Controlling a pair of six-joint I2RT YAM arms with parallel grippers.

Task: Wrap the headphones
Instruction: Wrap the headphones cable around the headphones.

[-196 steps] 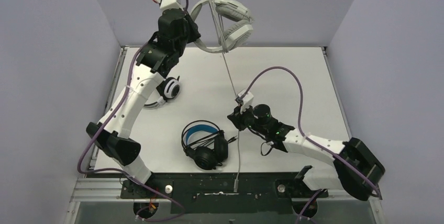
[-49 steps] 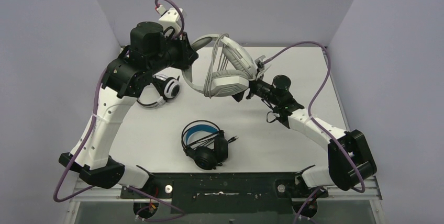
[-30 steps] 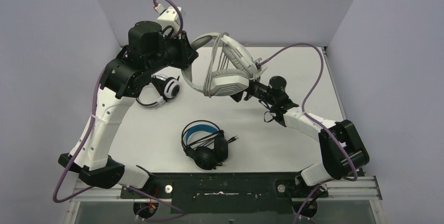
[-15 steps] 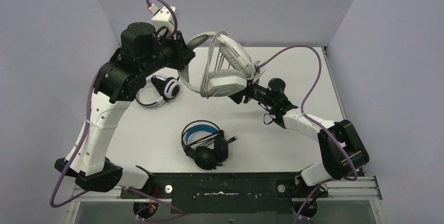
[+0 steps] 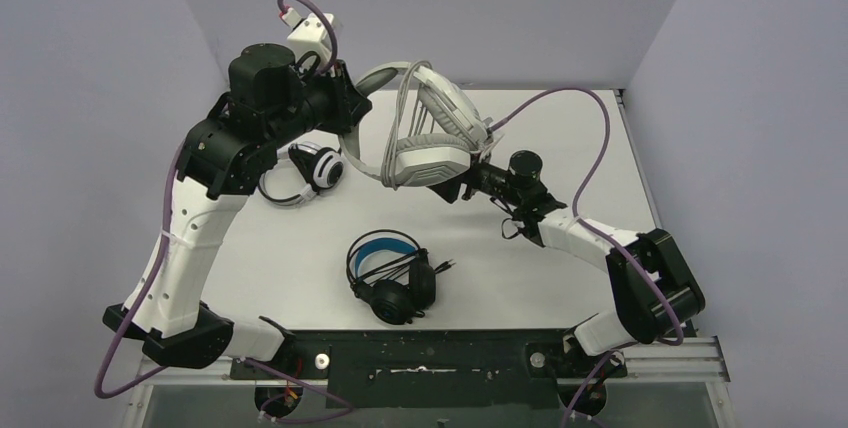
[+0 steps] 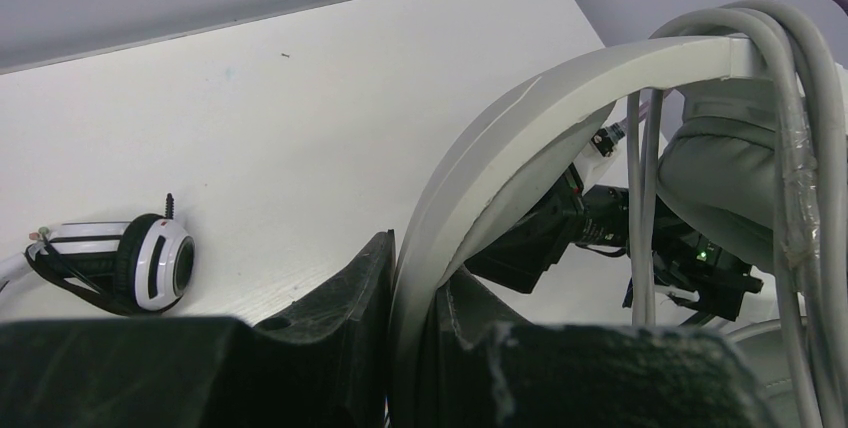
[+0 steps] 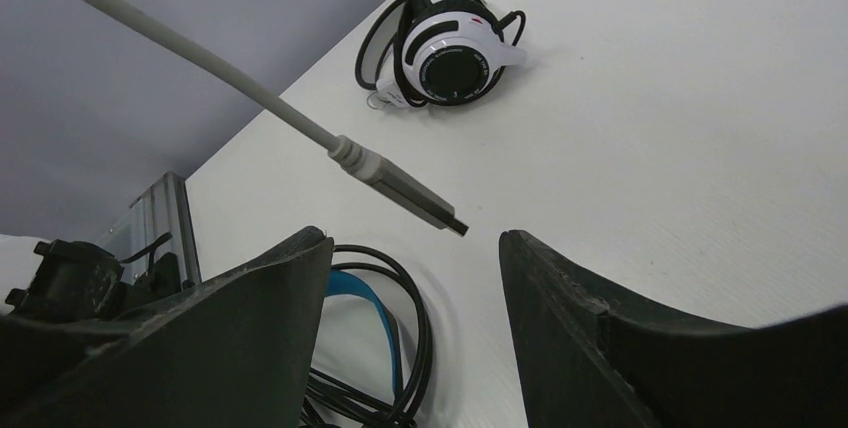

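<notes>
1. Grey-white headset hangs in mid-air over the back of the desk, seen from overhead. The left end effector holds its headband, and the right end effector sits just under one ear cup. Several seconds ago its pale cable dropped straight down toward the desk's front edge. It is now looped in several turns across the headband. The black headset with a blue band lies at front centre and the white headset with black cup centres lies to the left. Neither has moved.
2. Left wrist view: the left end effector's dark fingers are clamped on the headband, one on each side of its pale arc. The cable turns bunch over the band at the upper right.
3. Right wrist view: the right end effector's jaws stand wide apart and grip nothing. The cable's plug dangles free above the gap, touching neither finger. The winding of this headset looks nearly finished. The loose plug end probably still needs tucking in, or the turns could slip off.
</notes>
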